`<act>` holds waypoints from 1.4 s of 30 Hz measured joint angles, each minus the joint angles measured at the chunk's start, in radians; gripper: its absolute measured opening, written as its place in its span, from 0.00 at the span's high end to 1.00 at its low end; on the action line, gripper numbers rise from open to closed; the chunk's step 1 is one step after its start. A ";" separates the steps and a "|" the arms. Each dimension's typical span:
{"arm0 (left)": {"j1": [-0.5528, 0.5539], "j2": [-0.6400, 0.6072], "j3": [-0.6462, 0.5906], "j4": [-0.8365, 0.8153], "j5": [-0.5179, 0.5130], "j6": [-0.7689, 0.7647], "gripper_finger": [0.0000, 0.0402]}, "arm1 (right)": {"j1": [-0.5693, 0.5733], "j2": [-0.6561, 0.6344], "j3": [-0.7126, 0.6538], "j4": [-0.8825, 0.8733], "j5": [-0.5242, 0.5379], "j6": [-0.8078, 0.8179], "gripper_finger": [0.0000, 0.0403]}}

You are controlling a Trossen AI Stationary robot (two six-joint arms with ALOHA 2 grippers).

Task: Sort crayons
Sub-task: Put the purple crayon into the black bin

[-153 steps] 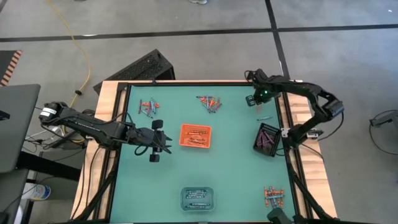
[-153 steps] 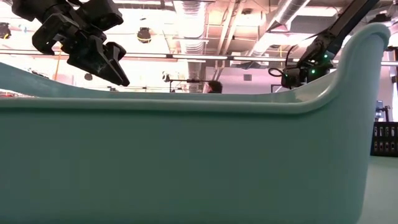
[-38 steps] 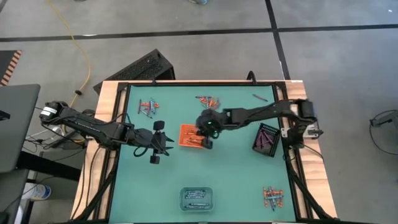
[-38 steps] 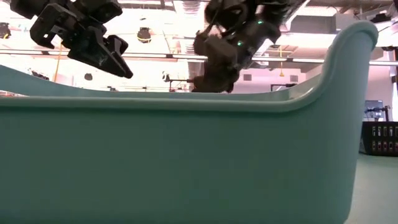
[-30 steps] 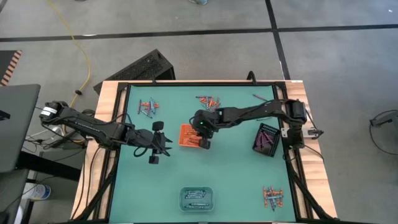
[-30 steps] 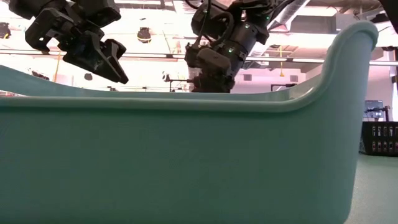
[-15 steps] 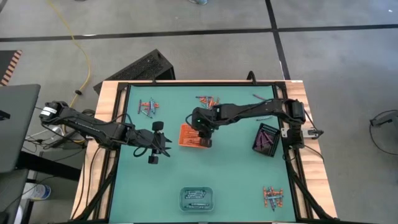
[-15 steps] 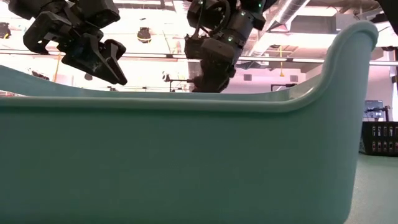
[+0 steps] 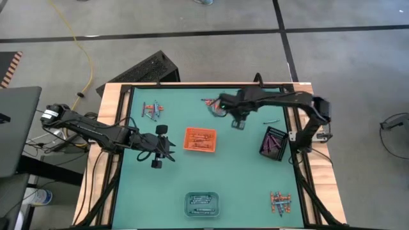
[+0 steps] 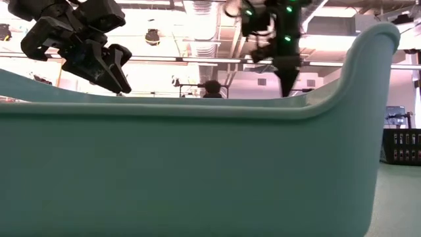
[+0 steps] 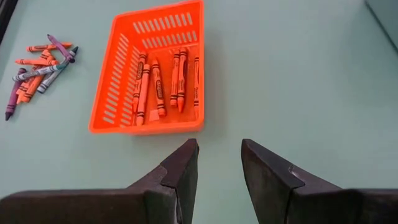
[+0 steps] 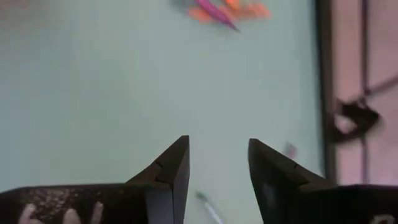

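Green surface [image 9: 243, 172] framed in black, on a wooden base, grey floor around. Orange tray [image 9: 201, 139] near the centre, orange-red crayons [image 11: 163, 79] lying lengthwise inside. Black tray [image 9: 274, 142] close to the right edge, purple-magenta sticks in it. Teal-green tray [image 9: 202, 204] by the near edge, blue-grey sticks inside. Loose mixed piles of crayons: one towards the far left corner [image 9: 152, 110], one at the far edge just left of the right arm's wrist [image 9: 211, 102], one in the near right corner [image 9: 281, 203]. Single stray crayon [image 9: 272, 120] lying alone near the far right corner, just beyond the black tray.

Right end effector [image 9: 239, 124] hanging above bare green between the far-edge pile and the black tray, fingers apart, nothing between them; same gap plain in the right wrist view [image 12: 217, 168], blurred orange and magenta crayons beyond it. Left end effector [image 9: 167, 151] poised over the left half of the surface, just left of the orange tray, fingers [image 11: 180, 171] partly spread and empty, pointed at the tray's near side.

Low view mostly filled by a pale green curved wall [image 10: 197, 171]; both end effectors above its rim, ceiling pipes and lights behind.
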 joint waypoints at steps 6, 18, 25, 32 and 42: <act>0.000 0.000 0.000 -0.006 0.000 0.000 0.72 | -0.181 -0.165 -0.223 0.090 -0.012 -0.055 0.64; 0.000 0.000 0.000 0.006 -0.009 -0.002 0.72 | -0.609 -0.229 -0.510 0.345 -0.264 -0.142 0.65; 0.000 0.000 0.000 0.049 -0.010 0.005 0.72 | -0.719 -0.116 -0.510 0.357 -0.264 -0.162 0.65; 0.000 0.000 0.000 0.047 -0.013 0.006 0.72 | -0.722 -0.042 -0.445 0.357 -0.225 -0.138 0.68; 0.000 0.000 0.000 0.048 -0.012 0.000 0.72 | -0.722 0.084 -0.284 0.285 -0.236 -0.074 0.69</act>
